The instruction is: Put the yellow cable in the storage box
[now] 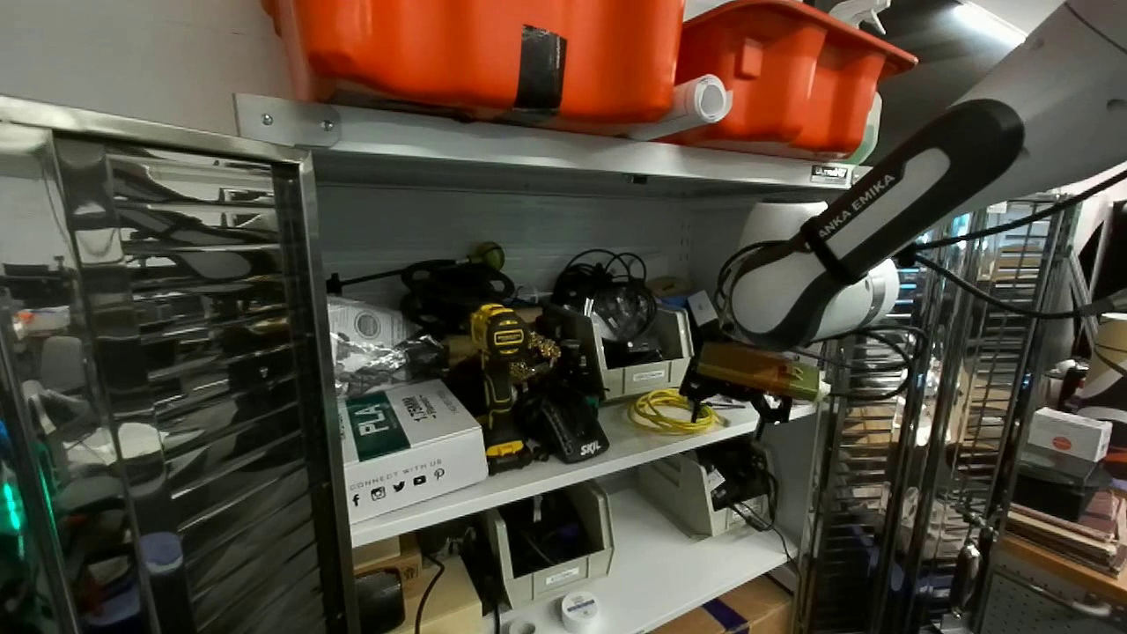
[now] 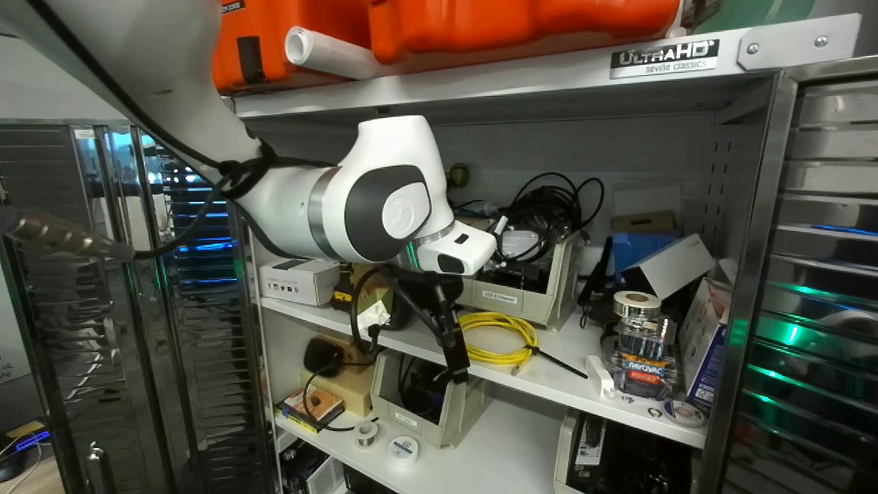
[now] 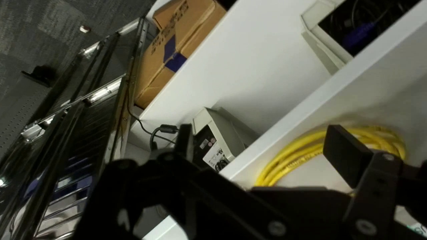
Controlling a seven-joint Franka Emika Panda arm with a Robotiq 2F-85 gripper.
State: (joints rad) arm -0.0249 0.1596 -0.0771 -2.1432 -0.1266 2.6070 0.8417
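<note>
Gripper (image 1: 732,416) hangs at the near edge of a white shelf (image 2: 566,343), its two fingers spread wide apart. In the wrist view one finger overlaps the yellow cable (image 2: 501,358); whether they touch, I cannot tell. The cable lies loosely coiled on the shelf, close to that edge, a black strip (image 2: 561,363) extending from its right side. To its left stand a yellow-and-black drill (image 1: 500,352) and, farther left, a white box (image 1: 418,440) lettered PLA; to its right, a clear container (image 2: 643,353) marked RAYOVAC. On the far side of the coil, a grey bin (image 2: 531,307) holds black cables (image 2: 552,216).
</note>
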